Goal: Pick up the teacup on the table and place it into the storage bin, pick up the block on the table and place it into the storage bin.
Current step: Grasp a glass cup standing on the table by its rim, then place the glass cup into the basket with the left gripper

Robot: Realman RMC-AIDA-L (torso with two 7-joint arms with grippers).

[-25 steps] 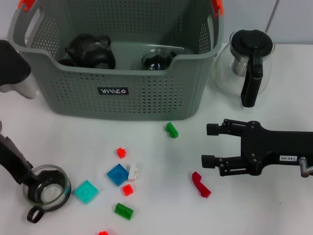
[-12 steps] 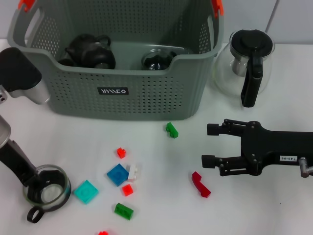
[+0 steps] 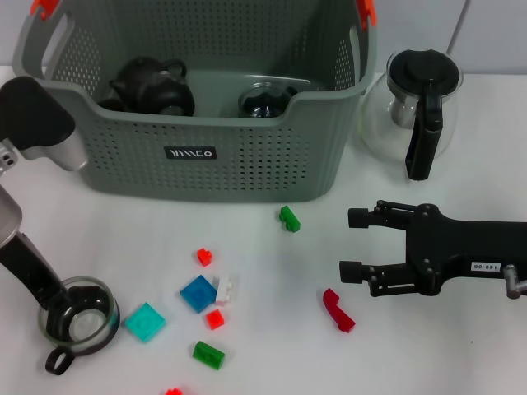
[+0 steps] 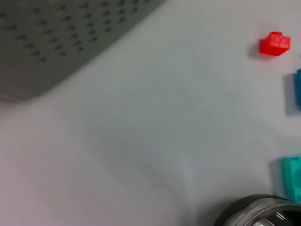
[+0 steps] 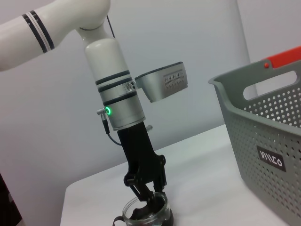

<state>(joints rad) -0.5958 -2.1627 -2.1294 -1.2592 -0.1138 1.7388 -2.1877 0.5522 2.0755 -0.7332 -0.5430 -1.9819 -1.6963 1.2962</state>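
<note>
At far left on the white counter [image 3: 148, 239], left gripper [image 3: 56, 309] lowered onto the clear glass teacup [image 3: 78, 321], fingers reaching down at its rim, clamped or apart impossible to tell. Scattered mid-counter, small plastic blocks including a blue square block [image 3: 198, 293], a teal square block [image 3: 145, 322] and a green block [image 3: 289, 219], below the large grey-green perforated storage bin [image 3: 206, 156]. At right, right gripper [image 3: 352, 244] hovering, fingers apart, above a dark red block [image 3: 338, 310].
</note>
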